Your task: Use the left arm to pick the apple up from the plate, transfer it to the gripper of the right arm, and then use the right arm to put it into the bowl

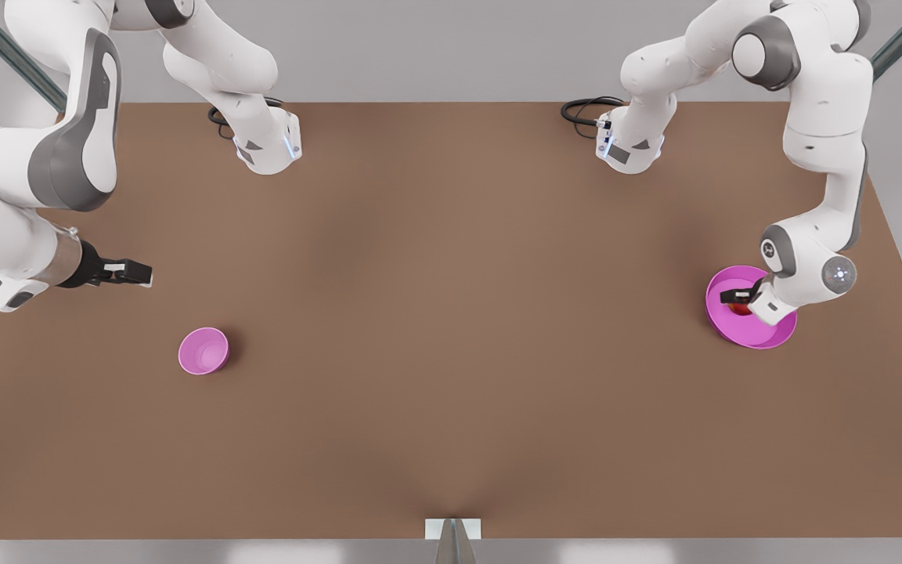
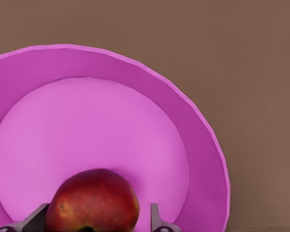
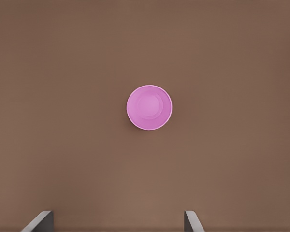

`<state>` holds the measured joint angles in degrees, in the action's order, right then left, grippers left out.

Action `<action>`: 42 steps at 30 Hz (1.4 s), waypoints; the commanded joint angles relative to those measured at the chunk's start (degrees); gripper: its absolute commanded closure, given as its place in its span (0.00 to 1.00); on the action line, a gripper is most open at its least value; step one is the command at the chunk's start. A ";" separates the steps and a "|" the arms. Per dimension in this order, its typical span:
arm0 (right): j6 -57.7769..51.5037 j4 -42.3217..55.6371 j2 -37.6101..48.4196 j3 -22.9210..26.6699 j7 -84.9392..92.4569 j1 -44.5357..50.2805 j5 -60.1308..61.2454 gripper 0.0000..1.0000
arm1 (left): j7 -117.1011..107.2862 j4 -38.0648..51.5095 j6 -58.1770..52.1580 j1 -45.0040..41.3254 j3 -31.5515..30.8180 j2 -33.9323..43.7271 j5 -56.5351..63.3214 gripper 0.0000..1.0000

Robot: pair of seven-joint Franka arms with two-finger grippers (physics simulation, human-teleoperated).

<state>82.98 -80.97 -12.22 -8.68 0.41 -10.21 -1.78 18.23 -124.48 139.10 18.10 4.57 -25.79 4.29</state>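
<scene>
a: where does the apple (image 2: 92,200) sit?

b: it rests on the plate (image 2: 203,145), near the front view's right edge of the worktop (image 1: 451,313). the left gripper (image 1: 739,296) is down over it, fingers spread, one on each side of the fruit. in the left wrist view there is a clear gap on one side, so the gripper looks open and not yet gripping.

a: how does the apple seem likely to handle?

b: it looks firm, light and rounded, with a smooth skin that could slip. the widest part, around the middle, seems the best place to take hold, so it does not squirt up or down. a steady squeeze should do; too hard may bruise it.

a: and the right gripper (image 1: 128,272)?

b: it waits at the front view's left, above the worktop near the bowl (image 1: 203,351), fingers apart and holding nothing. the bowl stands upright, well apart from the plate.

a: anything for the handover?

b: a hold on two sides leaves the apple's other sides free for the right gripper.
</scene>
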 commanded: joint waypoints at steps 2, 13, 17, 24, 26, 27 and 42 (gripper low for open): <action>-0.01 -0.06 0.10 -0.02 0.29 0.01 0.02 0.00 | 2.86 0.20 0.91 0.00 0.00 -0.23 -0.07 0.00; -0.54 -0.50 0.18 -0.02 1.17 -0.07 0.37 0.00 | 2.86 0.20 3.11 0.44 0.00 -0.76 -0.07 0.13; -0.45 -0.77 0.18 -0.02 1.17 -0.07 0.37 0.00 | 2.86 0.11 2.67 0.53 0.00 -0.76 -0.07 0.17; -0.45 -0.86 0.18 -0.02 1.17 -0.07 0.37 0.00 | 2.95 0.20 1.71 0.53 0.00 0.03 -0.33 0.25; -0.53 -0.86 0.27 -0.02 1.17 -0.07 0.37 0.00 | 2.95 0.29 -4.08 -0.35 -0.09 3.36 -6.90 0.27; -0.54 -0.86 0.27 -0.02 1.17 -0.07 0.37 0.00 | 2.95 0.37 -8.29 -1.48 -0.09 5.91 -11.47 0.30; 16.16 13.38 -28.99 -8.63 50.03 -0.34 35.96 0.00 | -43.02 68.58 -32.48 -24.43 -36.21 -36.17 -64.58 0.29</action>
<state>91.02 -68.06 -40.17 -16.61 15.79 -10.55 28.00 1.53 -58.54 106.61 -6.08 -31.34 -59.85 -55.26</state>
